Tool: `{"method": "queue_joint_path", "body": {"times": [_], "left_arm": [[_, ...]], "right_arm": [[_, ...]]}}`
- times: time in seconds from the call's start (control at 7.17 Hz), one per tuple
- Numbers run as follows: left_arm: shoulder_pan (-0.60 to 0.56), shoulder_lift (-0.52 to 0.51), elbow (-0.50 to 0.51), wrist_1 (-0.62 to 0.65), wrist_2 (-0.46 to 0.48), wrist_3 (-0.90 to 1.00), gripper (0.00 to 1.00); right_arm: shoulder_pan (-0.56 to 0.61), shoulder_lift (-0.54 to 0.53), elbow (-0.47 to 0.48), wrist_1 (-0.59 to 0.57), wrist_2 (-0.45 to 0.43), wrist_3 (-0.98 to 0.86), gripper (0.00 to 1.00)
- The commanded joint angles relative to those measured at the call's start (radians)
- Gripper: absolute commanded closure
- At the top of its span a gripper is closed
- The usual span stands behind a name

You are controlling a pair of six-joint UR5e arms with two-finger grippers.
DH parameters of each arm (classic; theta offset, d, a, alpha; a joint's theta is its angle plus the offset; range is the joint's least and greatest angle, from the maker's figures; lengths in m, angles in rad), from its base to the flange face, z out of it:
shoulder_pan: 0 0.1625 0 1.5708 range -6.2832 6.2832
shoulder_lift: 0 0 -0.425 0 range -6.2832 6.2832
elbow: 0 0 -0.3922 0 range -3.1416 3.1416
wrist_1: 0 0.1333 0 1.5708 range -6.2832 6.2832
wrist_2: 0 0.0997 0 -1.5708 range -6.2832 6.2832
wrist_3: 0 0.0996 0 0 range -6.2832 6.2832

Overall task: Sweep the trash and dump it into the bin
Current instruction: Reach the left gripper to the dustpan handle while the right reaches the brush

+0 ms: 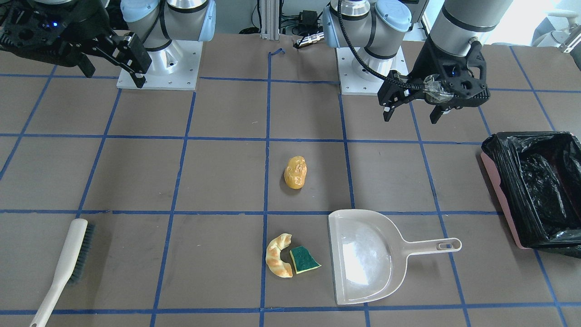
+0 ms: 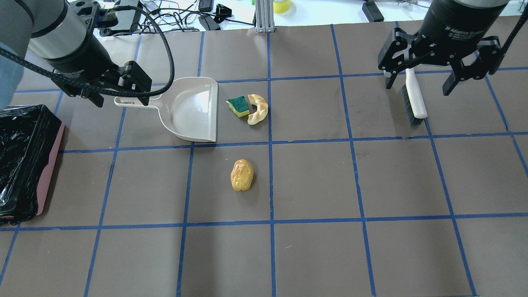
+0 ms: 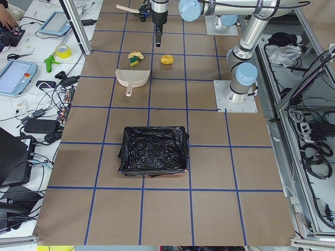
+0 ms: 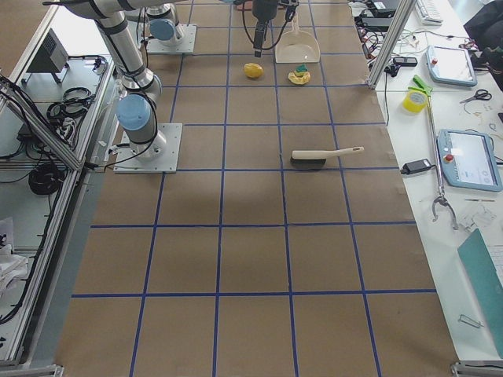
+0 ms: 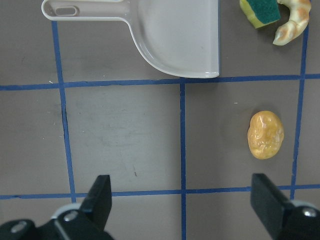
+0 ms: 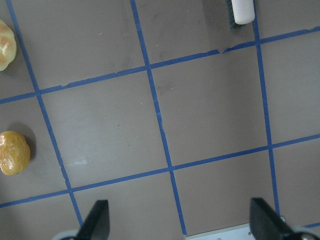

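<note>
The trash lies on the brown table: a yellow-orange potato piece [image 1: 295, 172] [image 2: 241, 175] [image 5: 265, 134] [image 6: 14, 152], a tan croissant piece [image 1: 278, 262] [image 2: 258, 109] and a green-and-yellow sponge wedge [image 1: 303, 260] [image 2: 238, 106] touching it. The pink bin [image 1: 499, 195] [image 2: 51, 165] with a black bag stands at the table's left end. My left gripper [image 1: 411, 119] [image 2: 121, 99] [image 5: 183, 200] is open and empty, raised near the dustpan handle. My right gripper [image 1: 114, 77] [image 2: 418, 84] [image 6: 182, 220] is open and empty, high above the table.
A beige dustpan [image 1: 363, 256] [image 2: 189, 109] [image 5: 175, 35] lies empty beside the sponge, mouth toward the trash. A beige brush with dark bristles [image 1: 68, 265] [image 2: 413, 99] [image 4: 326, 157] lies on the right side. Blue tape lines grid the table.
</note>
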Motion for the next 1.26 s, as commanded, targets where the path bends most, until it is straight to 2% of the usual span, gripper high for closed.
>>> {"method": "queue_joint_path", "body": {"times": [0.0,0.28,0.56,0.7,0.84,0.98,1.12], "left_arm": [[-0.001,0.0,0.0,0.0,0.001,0.001,0.0],[0.001,0.0,0.0,-0.001,0.001,0.001,0.0],[0.021,-0.005,0.003,-0.005,0.016,0.001,0.0],[0.062,-0.029,0.004,0.046,0.021,-0.016,0.0],[0.079,-0.044,-0.006,0.123,0.018,-0.063,0.0],[0.091,-0.058,-0.022,0.167,0.022,-0.263,0.0],[0.1,-0.072,-0.046,0.233,0.024,-0.492,0.0]], "right_arm": [[-0.008,0.002,0.0,0.036,-0.011,-0.003,0.0],[-0.017,0.005,-0.003,0.015,0.001,0.0,0.0],[-0.172,0.007,-0.005,-0.014,-0.06,-0.017,0.0],[-0.239,0.051,-0.002,-0.058,-0.06,-0.03,0.0],[-0.259,0.123,-0.002,-0.201,-0.066,-0.093,0.0],[-0.265,0.184,-0.005,-0.306,-0.065,-0.115,0.0],[-0.265,0.282,-0.018,-0.471,-0.054,-0.118,0.0]]}}
